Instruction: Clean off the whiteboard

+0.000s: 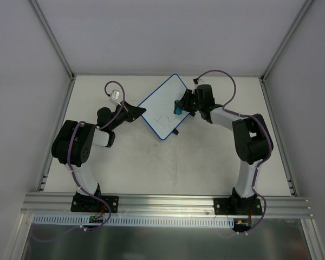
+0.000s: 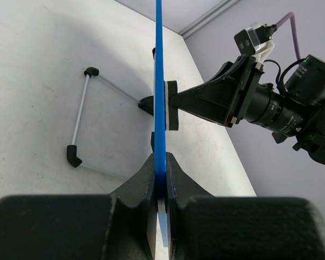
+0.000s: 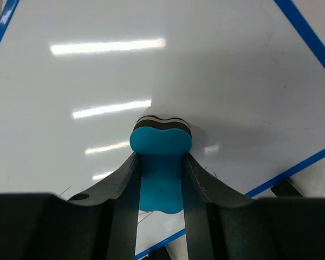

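the whiteboard [image 1: 162, 100] sits propped up toward the back of the bench [image 1: 168, 162], looks light, stiff and slick so the thin rim is the spot to grab, left jaws pinch that edge while right jaws clamp the blue eraser [image 3: 160, 142] pressed flat on its face

From above, the pen marks [image 1: 161, 119] on the whiteboard [image 1: 163, 103] are too small to be read. In the left wrist view the whiteboard is seen edge-on, so its face is not shown, and its near end is hidden inside the left gripper [image 2: 160, 176]. In the right wrist view it is cut off by the picture's edges, and the lower part of the eraser [image 3: 160, 142] is covered by the fingers of the right gripper [image 3: 160, 158].
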{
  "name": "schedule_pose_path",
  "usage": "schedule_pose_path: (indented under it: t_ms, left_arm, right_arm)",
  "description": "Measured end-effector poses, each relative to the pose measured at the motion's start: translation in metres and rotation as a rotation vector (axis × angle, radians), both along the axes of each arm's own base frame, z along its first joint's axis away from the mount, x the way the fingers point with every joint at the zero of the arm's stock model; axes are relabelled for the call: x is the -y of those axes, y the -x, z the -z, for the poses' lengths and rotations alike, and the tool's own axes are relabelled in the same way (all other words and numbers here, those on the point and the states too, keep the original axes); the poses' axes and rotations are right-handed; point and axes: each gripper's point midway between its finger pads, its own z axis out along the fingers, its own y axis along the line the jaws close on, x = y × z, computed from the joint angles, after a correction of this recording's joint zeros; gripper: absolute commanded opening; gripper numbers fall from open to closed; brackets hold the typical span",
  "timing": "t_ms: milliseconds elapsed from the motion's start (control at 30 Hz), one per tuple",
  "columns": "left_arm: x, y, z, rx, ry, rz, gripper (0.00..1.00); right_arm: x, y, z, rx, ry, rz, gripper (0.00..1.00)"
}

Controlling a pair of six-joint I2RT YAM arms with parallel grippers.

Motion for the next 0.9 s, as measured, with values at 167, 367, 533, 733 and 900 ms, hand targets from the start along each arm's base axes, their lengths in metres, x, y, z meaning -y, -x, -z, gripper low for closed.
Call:
schedule_pose_path:
  t_ms: [167,367,533,733,900]
  left_arm:
    - [0.001,0.001,-0.001,0.002,0.000,0.006,0.00]
    - [0.001,0.001,-0.001,0.004,0.001,0.010,0.00]
    - [0.001,0.001,-0.002,0.006,0.000,0.013,0.00]
    - [0.002,0.001,-0.002,0.007,0.000,0.013,0.00]
    - [0.002,0.001,-0.002,0.008,0.001,0.013,0.00]
  right_arm:
    - [0.019,0.000,0.012,-0.025,-0.029,0.088,0.00]
    - [0.040,-0.003,0.024,-0.066,-0.138,0.166,0.00]
    - [0.045,-0.005,0.027,-0.070,-0.188,0.184,0.00]
    - [0.045,-0.005,0.026,-0.070,-0.193,0.180,0.00]
    - [0.040,-0.005,0.025,-0.044,-0.156,0.168,0.00]
